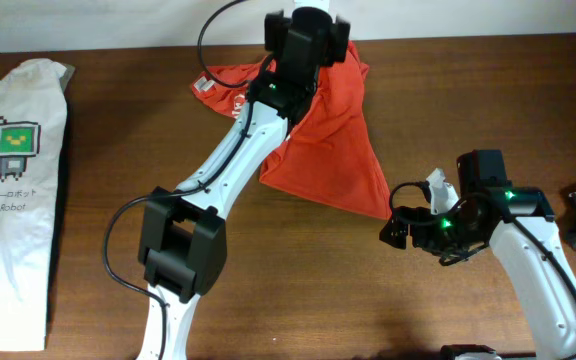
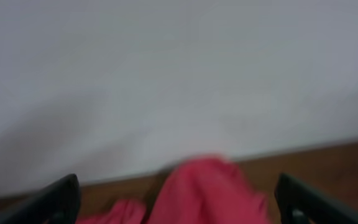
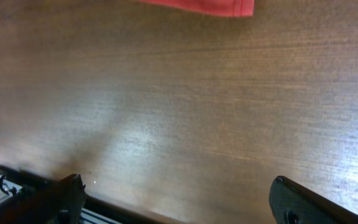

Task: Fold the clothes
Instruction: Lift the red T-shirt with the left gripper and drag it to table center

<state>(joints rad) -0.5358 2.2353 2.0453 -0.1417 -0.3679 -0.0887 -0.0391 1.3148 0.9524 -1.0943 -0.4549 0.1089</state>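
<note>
**Surface and garments.** The wooden surface [image 1: 488,100] carries both garments. The white T-shirt [image 1: 18,180], with a green robot print, lies flat along the left edge of the frame, well apart from the work. The red-orange T-shirt [image 1: 328,140] lies crumpled at upper centre, one corner trailing toward lower right. No fold is yet made.

**Hands.** The left hand [image 1: 310,35] hovers over the shirt's top edge, fingers spread wide with red cloth between them, still high above the table and pointing toward the wall. The right hand [image 1: 408,215], equally wide, hangs over bare wood just beside the trailing corner, likely positioned to take it.
</note>
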